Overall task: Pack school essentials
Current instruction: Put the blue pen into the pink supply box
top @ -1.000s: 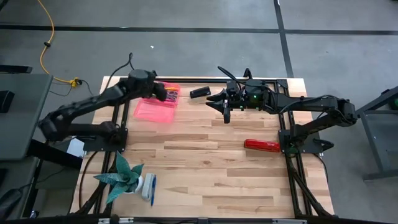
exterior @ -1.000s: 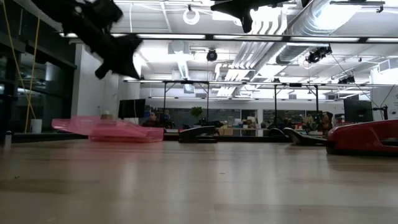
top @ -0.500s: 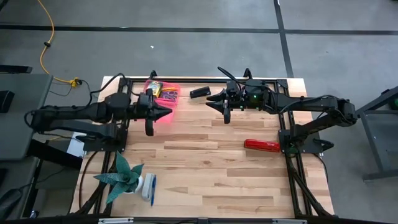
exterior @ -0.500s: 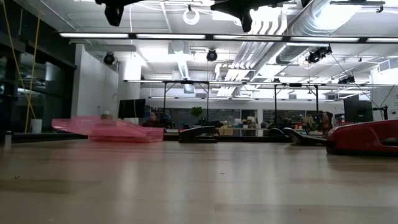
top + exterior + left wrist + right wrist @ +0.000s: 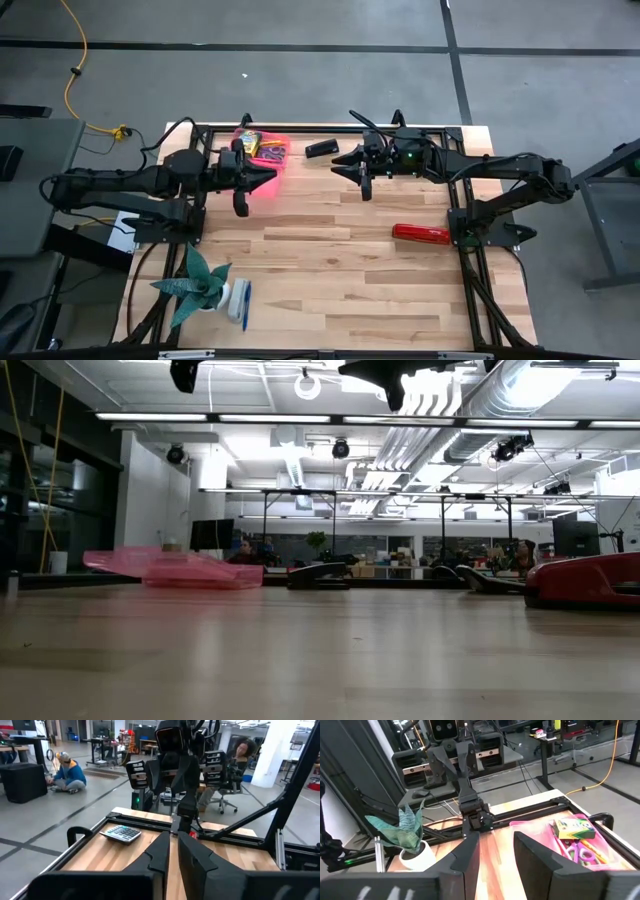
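A pink see-through case (image 5: 272,158) lies on the table's far left. It holds a yellow-green crayon box (image 5: 573,828) and green-handled and purple-handled scissors (image 5: 581,853). My left gripper (image 5: 264,179) hangs level beside the case's near edge and points toward the table's right. Its fingers stand a narrow slit apart in its wrist view (image 5: 173,856), with nothing between them. My right gripper (image 5: 344,168) hangs level over the far middle and faces the left one. It is open and holds nothing (image 5: 496,854). Both grippers are high above the tabletop.
A grey calculator (image 5: 121,833) lies at the far edge between the arms. A long red bar-shaped item (image 5: 421,234) lies toward the right. A potted plant (image 5: 197,283) stands at the near left corner. Bare wood fills the middle and the near side.
My left gripper has swung from above the pink case toward the table's near side and risen, turning level until it points at the table's right. It has moved only slightly over the last half second. The case has stayed in place.
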